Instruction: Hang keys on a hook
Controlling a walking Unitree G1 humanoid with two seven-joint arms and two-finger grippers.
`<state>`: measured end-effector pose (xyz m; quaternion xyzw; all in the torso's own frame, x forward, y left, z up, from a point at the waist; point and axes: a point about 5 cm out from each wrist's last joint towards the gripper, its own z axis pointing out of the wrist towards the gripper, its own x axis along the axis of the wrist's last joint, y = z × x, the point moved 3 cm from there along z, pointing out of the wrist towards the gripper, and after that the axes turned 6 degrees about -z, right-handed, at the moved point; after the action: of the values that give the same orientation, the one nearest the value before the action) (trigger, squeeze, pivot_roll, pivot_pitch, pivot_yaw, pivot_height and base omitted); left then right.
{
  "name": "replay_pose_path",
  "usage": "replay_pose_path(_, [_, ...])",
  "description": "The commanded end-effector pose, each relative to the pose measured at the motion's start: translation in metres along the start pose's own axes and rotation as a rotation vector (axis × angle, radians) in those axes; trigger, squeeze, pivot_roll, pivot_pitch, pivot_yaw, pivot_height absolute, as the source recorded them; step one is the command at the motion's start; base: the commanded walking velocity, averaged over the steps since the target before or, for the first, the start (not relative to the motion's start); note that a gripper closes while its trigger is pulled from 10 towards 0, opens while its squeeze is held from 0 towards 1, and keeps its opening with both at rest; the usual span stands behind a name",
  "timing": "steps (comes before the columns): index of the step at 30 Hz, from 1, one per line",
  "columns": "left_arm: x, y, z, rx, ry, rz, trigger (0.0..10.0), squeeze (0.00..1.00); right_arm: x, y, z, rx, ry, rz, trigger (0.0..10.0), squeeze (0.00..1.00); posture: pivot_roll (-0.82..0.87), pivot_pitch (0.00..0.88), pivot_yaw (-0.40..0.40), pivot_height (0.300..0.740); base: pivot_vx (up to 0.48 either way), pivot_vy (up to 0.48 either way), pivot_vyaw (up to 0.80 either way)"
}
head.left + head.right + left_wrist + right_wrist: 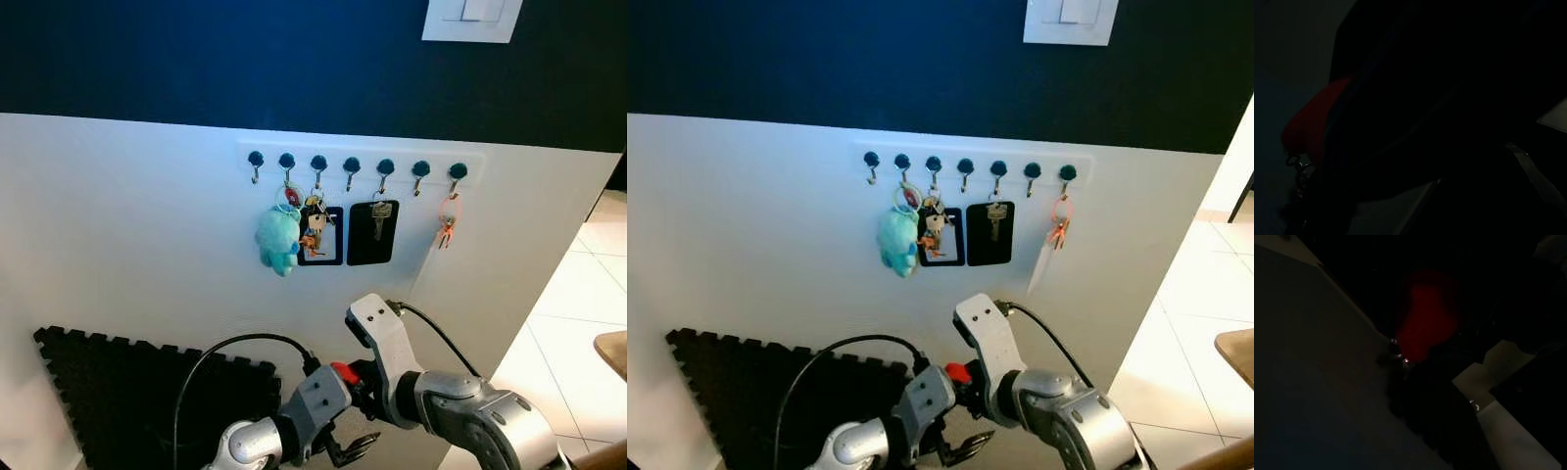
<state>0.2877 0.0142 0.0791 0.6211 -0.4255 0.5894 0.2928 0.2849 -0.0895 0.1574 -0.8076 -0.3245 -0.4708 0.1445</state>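
Low in the middle of the frame, close together: left gripper (351,448) on its silver arm, coming up from the bottom edge, and right gripper (361,382) on its silver arm, reaching in from the lower right. Between them, a small red key tag (340,371), touching or nearly touching both. Too dark in both wrist views to say more than this: red tag with a little shiny metal ring at its end. Jaws of the right gripper open or closed, and which gripper grips the tag: cannot tell; jaws of the left gripper open.

Higher up, in the middle of the frame, on the white wall: a long white rail with seven dark blue knobs and small silver hooks (351,168). Well above the red tag, not touching it. On the second hook from the left, a fluffy teal toy (278,238). On the third hook, a bunch of keys with a black card holder (319,235). On the fifth hook, a black flat tag with one key (373,233). On the last hook, at the right end, a small orange key ring (448,221). Other hooks bare.

At the top right, a white light switch (471,19) on the dark blue wall. At the lower left, a black foam mat (118,392) against the wall. At the right edge, a pale tiled floor (583,294).
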Motion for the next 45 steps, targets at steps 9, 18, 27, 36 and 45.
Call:
replay_pose_path(9, [0.001, 0.001, 0.004, -0.001, 0.012, -0.015, 2.8, 0.00, 0.004, -0.008, -0.003, 0.041, 0.012, -0.019, 10.0, 0.00, 0.04, 0.102, -0.009, 0.740, 0.000, 0.000, 0.00])
replay_pose_path(18, [0.000, 0.001, 0.003, -0.005, 0.001, -0.016, 8.6, 0.00, 0.005, -0.008, -0.003, 0.041, 0.012, -0.017, 10.0, 0.00, 0.04, 0.106, -0.003, 0.740, 0.000, 0.000, 0.00])
replay_pose_path(27, [-0.002, 0.001, 0.002, -0.011, -0.010, -0.012, 10.0, 0.00, 0.003, -0.005, -0.004, 0.030, 0.009, -0.015, 10.0, 0.00, 0.04, 0.107, 0.001, 0.740, 0.000, 0.000, 0.00])
replay_pose_path(36, [-0.003, 0.000, -0.001, -0.008, -0.013, -0.012, 10.0, 0.00, 0.001, 0.000, -0.006, 0.008, 0.000, -0.014, 10.0, 0.00, 0.04, 0.099, 0.002, 0.740, 0.000, 0.000, 0.00])
replay_pose_path(45, [-0.007, 0.000, -0.003, -0.014, -0.026, -0.007, 4.1, 0.00, -0.002, 0.006, -0.008, -0.011, -0.007, -0.015, 10.0, 0.00, 0.04, 0.094, 0.006, 0.740, 0.000, 0.000, 0.00])
